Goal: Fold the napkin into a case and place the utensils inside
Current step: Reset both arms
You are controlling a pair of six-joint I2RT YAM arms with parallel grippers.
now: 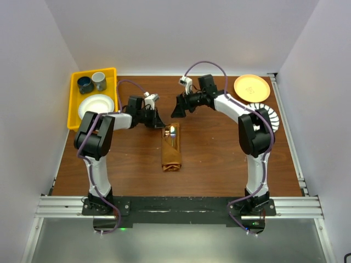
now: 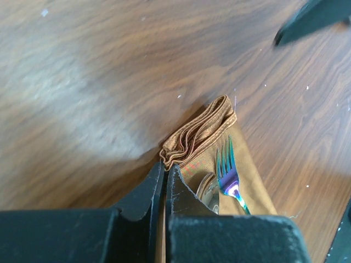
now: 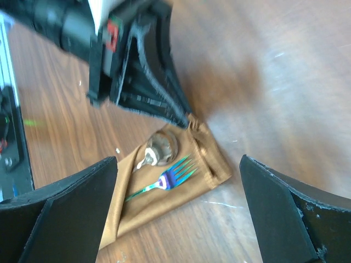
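The case point(image 1: 171, 150) lies near the middle of the bench point(image 1: 219, 159) in the top view. It is a narrow rust-brown strip of cloth running up and down the frame, between the two arms. In the left wrist view, one corner of its upper end shows several stacked layers with wavy folded edges.

The utensils point(image 1: 172, 133) show at that upper end. A fork point(image 2: 227, 171) with iridescent blue-green tines lies side by side with a spoon point(image 3: 163, 147) with a silvery bowl, both resting on the cloth.

The left gripper point(image 2: 165, 176) is closed, with its tips at the layered corner. Whether any cloth is pinched between them cannot be told. The right gripper point(image 1: 179, 108) stands wide open just above the case's upper end in the top view, holding nothing.

In the right wrist view, a small red patch point(image 3: 113, 27) on the left gripper's body is too blurred to read.
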